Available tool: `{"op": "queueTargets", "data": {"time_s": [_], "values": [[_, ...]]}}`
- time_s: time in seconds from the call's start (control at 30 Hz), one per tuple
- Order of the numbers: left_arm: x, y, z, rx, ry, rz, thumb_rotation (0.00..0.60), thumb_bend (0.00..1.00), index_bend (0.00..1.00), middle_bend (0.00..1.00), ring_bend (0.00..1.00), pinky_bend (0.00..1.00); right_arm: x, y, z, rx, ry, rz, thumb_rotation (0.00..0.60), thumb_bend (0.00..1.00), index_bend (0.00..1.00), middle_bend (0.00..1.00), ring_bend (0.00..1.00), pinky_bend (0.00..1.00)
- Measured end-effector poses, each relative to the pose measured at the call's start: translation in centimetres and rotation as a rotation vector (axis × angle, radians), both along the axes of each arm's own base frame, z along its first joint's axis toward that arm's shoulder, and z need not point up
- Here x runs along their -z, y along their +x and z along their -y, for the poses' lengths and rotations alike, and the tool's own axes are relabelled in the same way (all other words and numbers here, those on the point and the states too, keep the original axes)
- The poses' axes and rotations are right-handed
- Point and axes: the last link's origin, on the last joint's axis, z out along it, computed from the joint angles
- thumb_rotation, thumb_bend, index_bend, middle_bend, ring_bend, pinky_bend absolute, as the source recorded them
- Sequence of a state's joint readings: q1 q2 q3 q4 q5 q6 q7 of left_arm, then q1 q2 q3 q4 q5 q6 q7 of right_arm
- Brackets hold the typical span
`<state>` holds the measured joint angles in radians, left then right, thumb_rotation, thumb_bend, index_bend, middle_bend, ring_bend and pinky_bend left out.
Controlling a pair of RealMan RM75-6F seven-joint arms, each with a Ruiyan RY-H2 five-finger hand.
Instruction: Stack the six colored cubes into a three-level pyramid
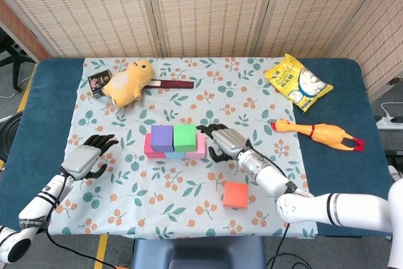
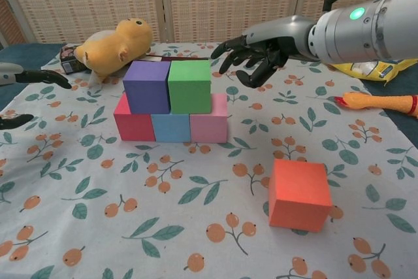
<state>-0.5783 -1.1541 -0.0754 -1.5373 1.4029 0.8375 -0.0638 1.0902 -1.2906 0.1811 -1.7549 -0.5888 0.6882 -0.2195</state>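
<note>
Wicker screens behind; floral cloth [image 1: 189, 181] on blue table [image 1: 50, 105]. Cube stack [image 1: 175, 142] mid-cloth; right hand [image 1: 224, 142] beside it, left hand [image 1: 88, 157] well left, both spread, empty.

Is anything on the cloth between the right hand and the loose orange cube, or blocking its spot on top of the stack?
Nothing visible. The right hand hangs open beside the green cube; only bare floral tablecloth lies between it and the orange foam cube. The tops of the green and purple cube are bare.
</note>
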Motion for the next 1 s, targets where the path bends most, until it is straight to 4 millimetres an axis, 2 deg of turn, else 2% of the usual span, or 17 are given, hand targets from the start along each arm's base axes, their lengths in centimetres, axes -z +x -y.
{"op": "queueTargets", "data": {"time_s": [0.53,1.0], "values": [[2.6,2.2,-1.5,0.009,-0.028,0.016,0.6,0.53,0.1,0.0,0.0,0.02,1.3,0.1,0.0,0.005,0.027,0.028,0.6,0.65,0.0,0.12,0.0,0.0],[3.7,3.6,-1.7,0.039,-0.041,0.012,0.6,0.53,0.1,0.0,0.0,0.02,1.9,0.3,0.1,0.004,0.034,0.036,0.6,0.65,0.0,0.12,0.0,0.0]]}}
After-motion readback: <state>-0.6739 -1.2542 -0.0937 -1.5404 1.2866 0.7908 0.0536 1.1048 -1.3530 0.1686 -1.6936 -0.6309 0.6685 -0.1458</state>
